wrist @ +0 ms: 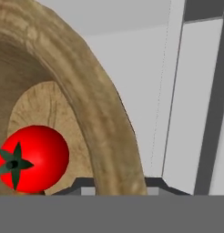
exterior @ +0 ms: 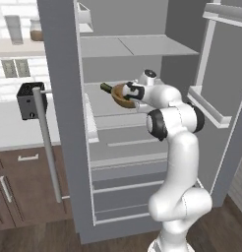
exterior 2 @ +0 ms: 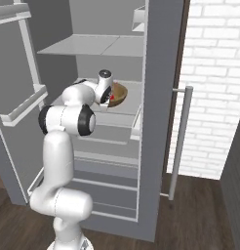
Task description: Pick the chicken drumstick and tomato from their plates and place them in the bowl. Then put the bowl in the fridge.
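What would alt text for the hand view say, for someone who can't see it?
Close-up of a wooden bowl, its thick rim gripped by the gripper, with a red tomato lying inside. Behind the rim are the pale grey inner walls of the fridge.

The small round red tomato (wrist: 34, 159) lies inside the wide light-brown wooden bowl (wrist: 93, 104); the bowl sits over a middle shelf (exterior 2: 123, 108) within the open tall grey fridge (exterior: 61, 98). A black toaster (exterior: 30, 100) stands on the surface (exterior: 19, 133) left of the fridge.

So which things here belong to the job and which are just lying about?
Job: bowl with the tomato inside, gripper shut on its rim, open fridge.
Lying about: black toaster, green bottle, jars on the wall shelf.
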Tool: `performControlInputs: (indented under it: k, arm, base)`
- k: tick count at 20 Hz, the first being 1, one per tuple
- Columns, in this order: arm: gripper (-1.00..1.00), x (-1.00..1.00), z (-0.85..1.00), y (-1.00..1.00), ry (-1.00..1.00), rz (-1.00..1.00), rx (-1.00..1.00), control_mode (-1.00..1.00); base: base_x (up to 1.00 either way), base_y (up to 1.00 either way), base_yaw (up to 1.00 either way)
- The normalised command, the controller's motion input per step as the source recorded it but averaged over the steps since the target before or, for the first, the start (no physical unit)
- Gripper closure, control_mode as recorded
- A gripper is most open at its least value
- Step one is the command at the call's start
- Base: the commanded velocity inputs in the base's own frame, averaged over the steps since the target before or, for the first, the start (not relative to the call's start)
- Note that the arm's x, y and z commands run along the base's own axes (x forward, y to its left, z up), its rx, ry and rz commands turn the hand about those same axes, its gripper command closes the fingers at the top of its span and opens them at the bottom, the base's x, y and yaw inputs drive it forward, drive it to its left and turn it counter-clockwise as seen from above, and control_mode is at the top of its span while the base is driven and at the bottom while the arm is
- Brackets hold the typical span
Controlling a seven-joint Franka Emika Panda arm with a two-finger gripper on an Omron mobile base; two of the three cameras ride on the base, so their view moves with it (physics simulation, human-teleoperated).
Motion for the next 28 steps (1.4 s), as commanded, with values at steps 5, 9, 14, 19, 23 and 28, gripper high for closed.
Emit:
performControlInputs:
  k: [5,9,14,19,23,28]
  arm:
    - [-1.00,-0.01,-0.11,-0.02,-0.01,-0.01,0.00,-1.00]
    - [-1.00,-0.32,0.45,0.00,-0.02,0.00,0.00,-1.00]
    - [-1.00,-0.78,0.34,0.00,-0.08,0.00,0.00,-1.00]
    - [-1.00,-1.00,0.34,0.00,-0.05,0.00,0.00,-1.00]
    - [-1.00,-1.00,0.00,0.00,0.04,0.00,0.00,-1.00]
    - [-1.00,-1.00,0.03,0.00,0.00,0.00,0.00,-1.00]
  base:
    - [0.00,0.00,0.00]
    - [0.00,0.00,0.00]
    - [0.00,0.00,0.00]
    - [0.00,0.00,0.00]
    - [0.00,0.00,0.00]
    - [0.00,0.00,0.00]
